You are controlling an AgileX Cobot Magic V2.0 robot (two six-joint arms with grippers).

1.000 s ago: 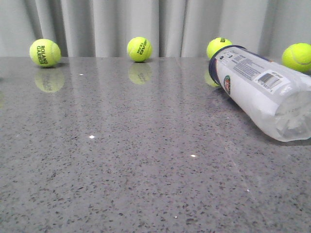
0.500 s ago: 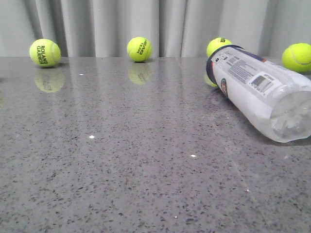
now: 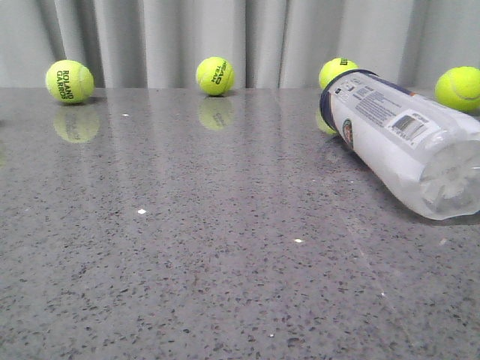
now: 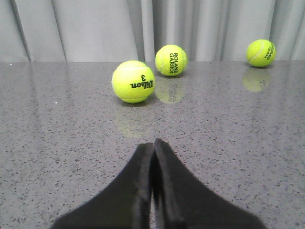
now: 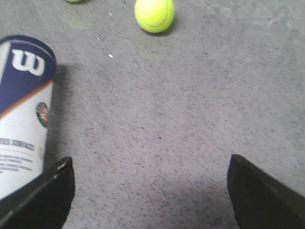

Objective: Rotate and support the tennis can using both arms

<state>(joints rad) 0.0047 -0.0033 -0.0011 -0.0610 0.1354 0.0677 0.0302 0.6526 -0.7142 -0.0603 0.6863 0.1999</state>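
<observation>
A speckled grey stone table (image 3: 187, 255) is seen, glossy enough that the tennis balls (image 3: 70, 82) along its far edge are mirrored in it, with a pale grey curtain (image 3: 172, 37) hung behind. The tennis can (image 3: 401, 142) is laid on its side at the right, clear end toward the camera. The left gripper (image 4: 153, 148) is pressed fully together with nothing in it. The right gripper (image 5: 150, 191) is spread wide, with the can just beside one finger (image 5: 45, 193); contact can't be told.
</observation>
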